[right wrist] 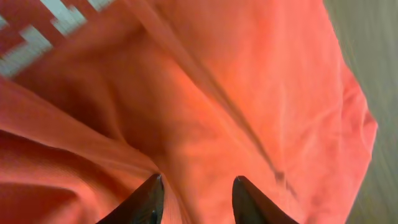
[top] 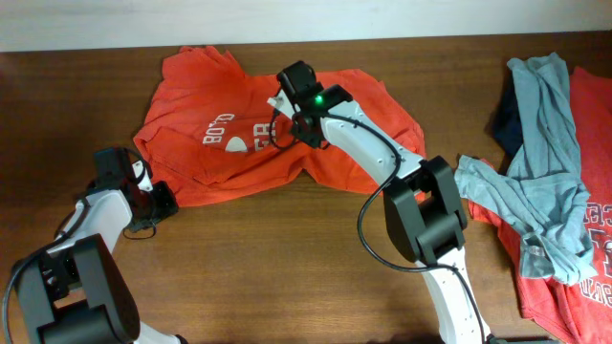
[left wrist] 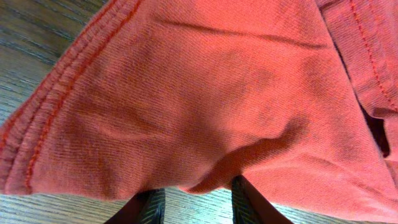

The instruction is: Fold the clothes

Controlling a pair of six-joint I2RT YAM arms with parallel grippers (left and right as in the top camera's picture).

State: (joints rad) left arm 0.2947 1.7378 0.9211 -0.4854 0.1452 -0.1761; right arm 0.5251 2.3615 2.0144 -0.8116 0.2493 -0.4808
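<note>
Wooden worktop (top: 287,258), orange shirt (top: 196,91). Left claw (left wrist: 196,200) parted at 8 o'clock hem, right claw (right wrist: 196,198) parted over the middle; pinch hem fully, lift together.

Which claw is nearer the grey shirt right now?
Right. The right claw is over the middle of the orange shirt; the left claw, at its lower-left edge, is farther from the grey shirt.

An orange T-shirt (top: 182,105) with white lettering lay rumpled, top centre. A grey shirt (top: 550,143) draped over a red shirt (top: 595,134), right.
</note>
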